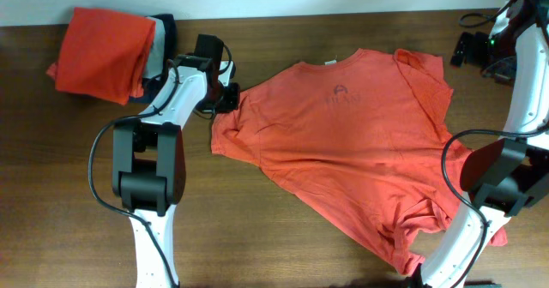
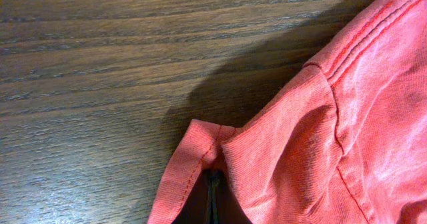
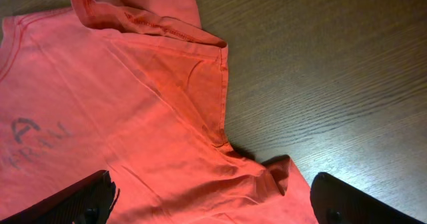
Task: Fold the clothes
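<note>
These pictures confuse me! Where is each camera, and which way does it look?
Overhead: above the table, looking straight down on the T-shirt; left arm and right arm show.
Left wrist: close over a sleeve hem; a dark sliver of its jaws shows.
Right wrist: above the other sleeve; open jaws at the bottom corners.
Shared: overhead and right wrist both show the faint mark.
</note>
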